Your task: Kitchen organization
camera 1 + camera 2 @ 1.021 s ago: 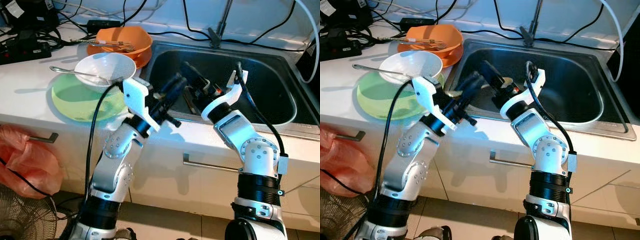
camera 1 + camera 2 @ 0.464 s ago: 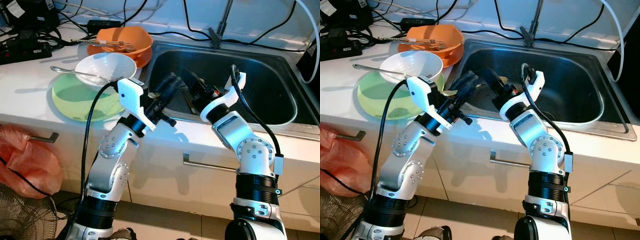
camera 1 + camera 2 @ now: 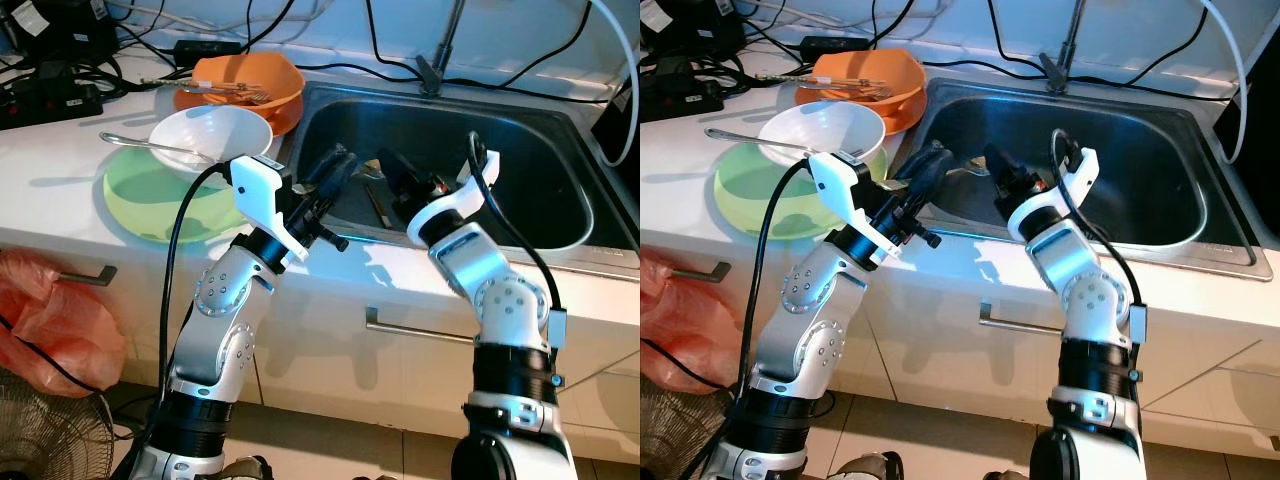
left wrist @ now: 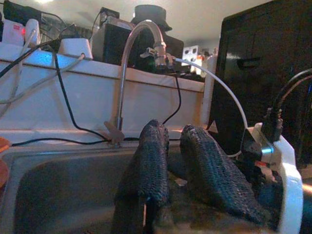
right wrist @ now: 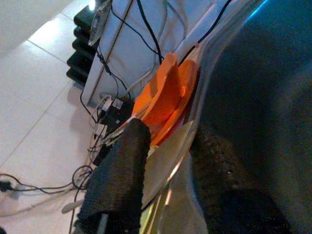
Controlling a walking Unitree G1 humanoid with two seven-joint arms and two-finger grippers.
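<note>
My right gripper [image 3: 388,167] reaches over the left part of the steel sink [image 3: 540,190]. In the right wrist view the white bowl shows beyond its two black fingers [image 5: 117,185], which are open with nothing held. My left gripper [image 3: 337,163] hovers over the sink's left rim, close beside the right one, and its fingers [image 4: 153,161] lie nearly together with a utensil held. A dark utensil [image 3: 380,208] lies on the sink floor below both grippers.
On the counter to the left, a white bowl [image 3: 210,140] with a spoon rests on a green plate [image 3: 150,200], with an orange bowl [image 3: 245,85] of cutlery behind. The faucet [image 4: 136,48] rises behind the sink. Cables, a power strip [image 3: 50,100], a red bag [image 3: 50,320].
My left gripper has drawn back leftward to the sink's left rim. My right gripper has lowered a little and its wrist has shifted slightly right.
</note>
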